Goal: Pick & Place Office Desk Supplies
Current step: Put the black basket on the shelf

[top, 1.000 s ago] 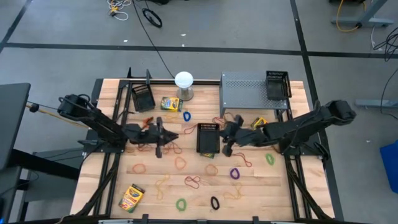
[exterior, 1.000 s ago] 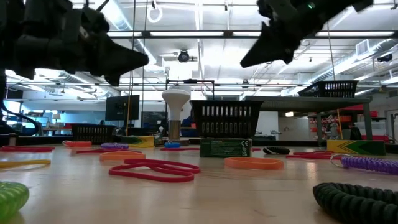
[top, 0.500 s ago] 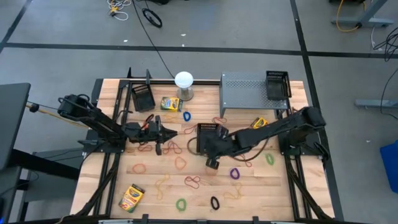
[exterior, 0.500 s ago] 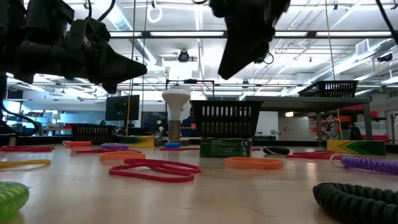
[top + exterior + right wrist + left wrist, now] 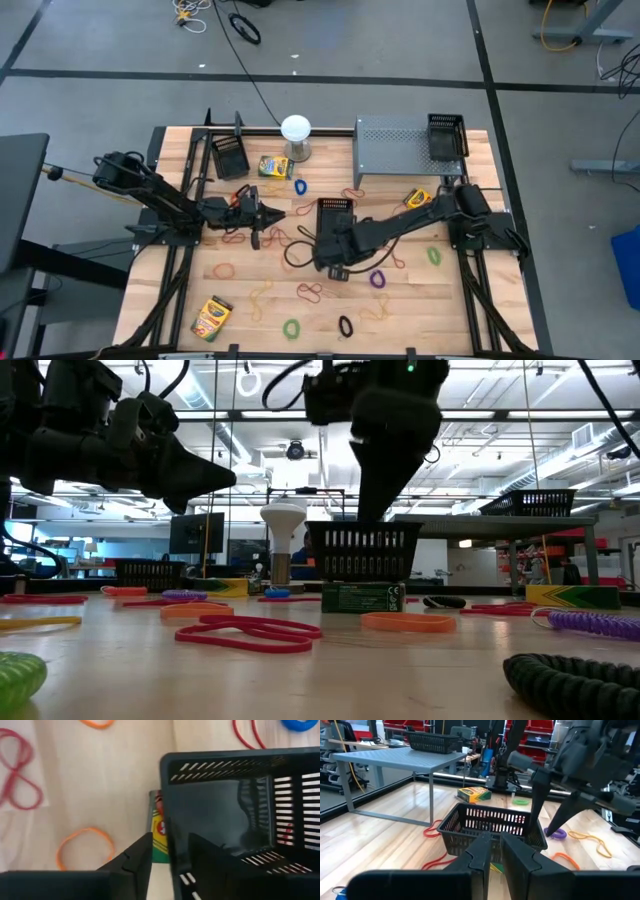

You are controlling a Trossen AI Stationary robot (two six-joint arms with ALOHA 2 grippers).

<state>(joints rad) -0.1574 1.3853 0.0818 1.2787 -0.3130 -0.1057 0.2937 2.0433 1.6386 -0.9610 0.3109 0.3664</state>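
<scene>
This is a robotics lab or workshop hall. The wooden desk (image 5: 420, 300) stands on a bare grey concrete floor (image 5: 360, 40) marked with dark tape lines, and loose cables (image 5: 243, 27) lie across it near the top of the high view. The low view looks into a wide open room with rows of ceiling strip lights (image 5: 300, 415) and exposed pipework, a monitor (image 5: 196, 532) at left (screen dark), and red storage bins (image 5: 542, 726) on shelving beyond.
</scene>
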